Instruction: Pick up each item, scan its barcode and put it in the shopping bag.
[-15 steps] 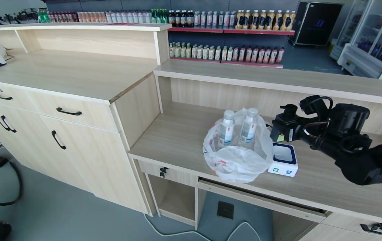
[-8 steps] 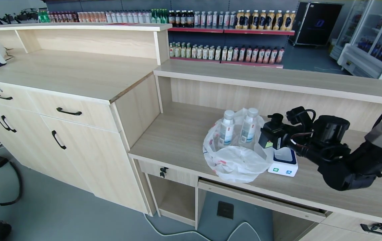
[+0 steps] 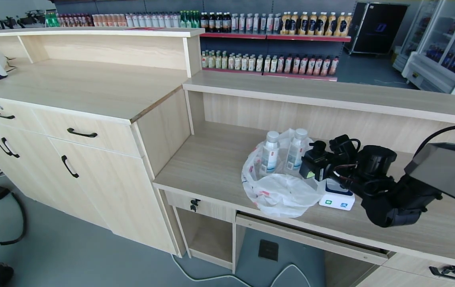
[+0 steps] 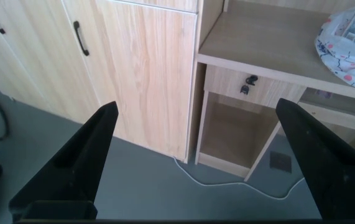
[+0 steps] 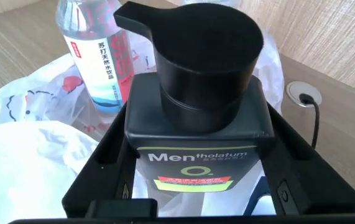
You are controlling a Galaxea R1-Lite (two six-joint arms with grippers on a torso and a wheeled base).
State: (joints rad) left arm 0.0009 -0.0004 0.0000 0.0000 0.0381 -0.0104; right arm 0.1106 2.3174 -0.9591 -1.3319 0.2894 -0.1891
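On the lower counter [image 3: 211, 159], a white plastic shopping bag [image 3: 281, 191] sits near the front edge. The left gripper [image 4: 197, 106] hangs over the floor beyond that edge, spread wide and holding nothing. The right gripper [image 5: 199, 155] is clamped on a black pump bottle [image 5: 196, 106] above the bag's right rim. Two clear bottles [image 3: 269, 153] stand upright inside the bag. A small white scanner [image 3: 337, 197] lies just beside the bag's right side.

Two clear white-capped plastic bottles [image 3: 269, 153] [image 3: 296, 150] fill the rear of the open white plastic shopping bag [image 3: 281, 195]; its front is free. The right gripper [image 3: 310, 166], clamping a black pump bottle [image 5: 199, 134], hangs over the right rim, beside a small white square scanner [image 3: 336, 200]. Light wooden counter [image 3: 207, 159] leftward is passable.
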